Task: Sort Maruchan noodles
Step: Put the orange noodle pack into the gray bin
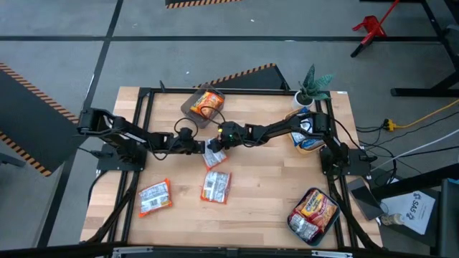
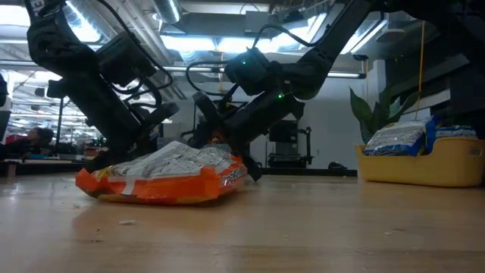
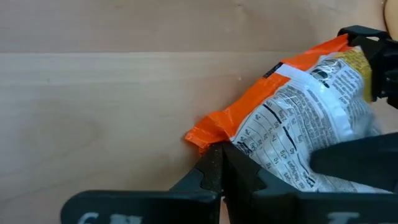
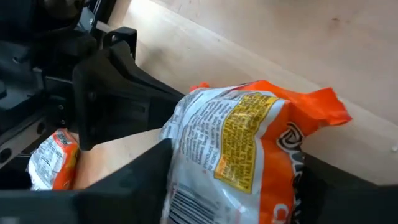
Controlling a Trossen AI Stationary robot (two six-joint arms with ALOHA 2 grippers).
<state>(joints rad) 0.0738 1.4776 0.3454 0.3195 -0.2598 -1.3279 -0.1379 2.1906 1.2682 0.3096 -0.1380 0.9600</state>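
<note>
While pinched shut at one orange corner of the noodle packet (image 3: pixel 298 124), left claw (image 3: pixel 219 171) sits at mid-bench (image 1: pixel 272 193). Right claw (image 4: pixel 233 186) straddles the same packet from the opposite side, fingers (image 4: pixel 134 171) spread along both edges, apparently pressing but not clearly clamped. Packet back side up: nutrition panel in black on white, yellow text block, print too small to read. From overhead, two more packets (image 1: pixel 154 197) (image 1: pixel 215 185) lying loose nearer the front edge, others heaped in a grey tray (image 1: pixel 203 105), a front-right bin (image 1: pixel 313 213) and a yellow tub (image 2: pixel 424 163). From bench height, only the nearest orange packet plus the tub.
</note>
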